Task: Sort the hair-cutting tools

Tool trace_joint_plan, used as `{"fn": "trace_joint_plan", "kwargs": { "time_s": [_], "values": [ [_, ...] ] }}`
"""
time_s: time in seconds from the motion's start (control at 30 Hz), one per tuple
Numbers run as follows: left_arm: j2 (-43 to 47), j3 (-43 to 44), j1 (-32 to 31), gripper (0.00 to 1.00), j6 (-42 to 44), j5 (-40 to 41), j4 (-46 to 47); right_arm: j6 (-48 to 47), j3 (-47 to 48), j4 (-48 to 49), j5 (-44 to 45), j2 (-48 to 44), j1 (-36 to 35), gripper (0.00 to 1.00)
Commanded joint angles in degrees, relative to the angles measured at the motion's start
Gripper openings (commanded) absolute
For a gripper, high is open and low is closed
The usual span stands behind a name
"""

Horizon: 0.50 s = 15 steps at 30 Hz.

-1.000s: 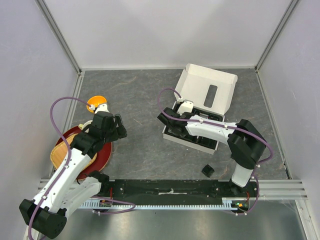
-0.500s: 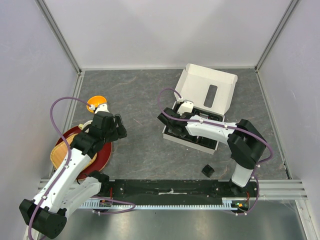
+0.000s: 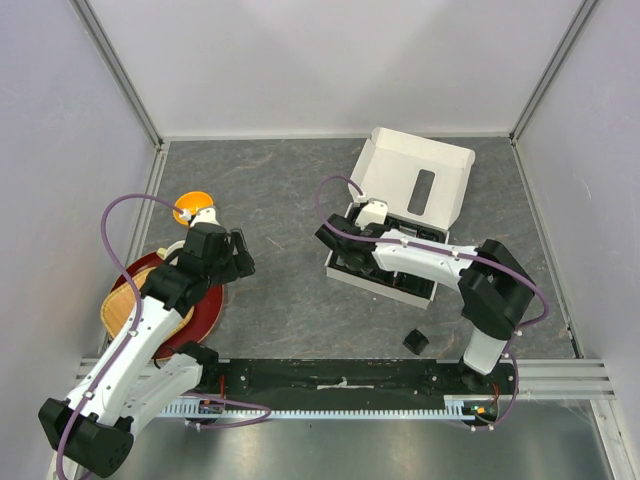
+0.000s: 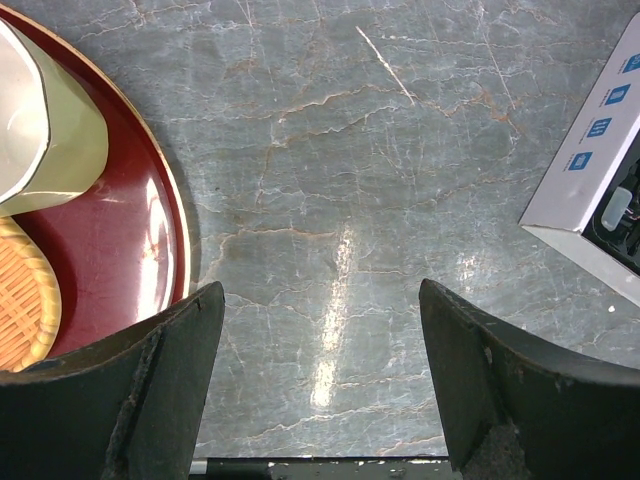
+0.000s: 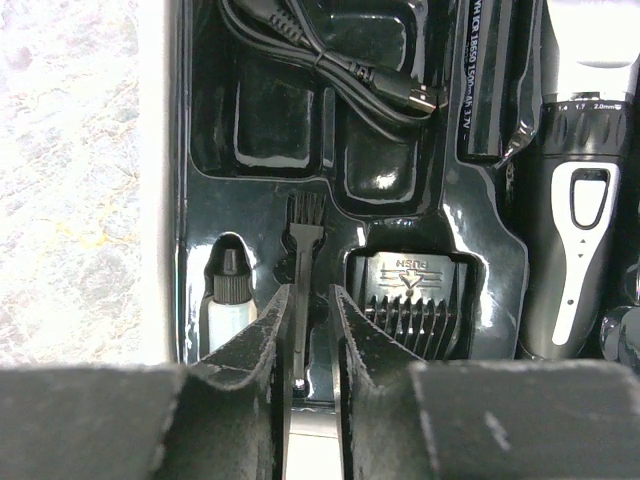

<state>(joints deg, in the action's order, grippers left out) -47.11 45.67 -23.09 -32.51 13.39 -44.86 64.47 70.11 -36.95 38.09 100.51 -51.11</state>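
In the right wrist view the black tray [image 5: 260, 130] holds the thin black brush [image 5: 303, 250], the tiny clear bottle [image 5: 226, 300], a guard comb [image 5: 415, 300], the black cable [image 5: 340, 60] and the black-and-silver clipper [image 5: 588, 200]. My right gripper [image 5: 310, 305] is low over the tray, its jaws a narrow gap apart around the brush handle, which lies in its slot. One guard comb [image 3: 416, 341] lies loose on the table in the top view. My left gripper [image 4: 320, 300] is wide open and empty above bare table.
The white box [image 3: 420, 180] stands open at the back right, its lid up. A red round tray [image 3: 205, 310] with a pale cup [image 4: 40, 130] and a woven dish [image 4: 25, 300] sits left. An orange bowl [image 3: 192, 205] lies behind it.
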Motion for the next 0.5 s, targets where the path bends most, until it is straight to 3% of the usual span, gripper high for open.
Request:
{"fn": "trace_joint_plan", "kwargs": {
  "time_s": [0.0,0.47],
  "values": [
    [0.3,0.1,0.3,0.85,1.9,-0.4,2.1,-1.4,2.8,-0.3,2.2,-2.3,0.1,0.24],
    [0.3,0.0,0.3,0.85,1.9,-0.5,2.1,-3.2,2.9,1.2,3.1,-0.8,1.2,0.12]
  ]
}}
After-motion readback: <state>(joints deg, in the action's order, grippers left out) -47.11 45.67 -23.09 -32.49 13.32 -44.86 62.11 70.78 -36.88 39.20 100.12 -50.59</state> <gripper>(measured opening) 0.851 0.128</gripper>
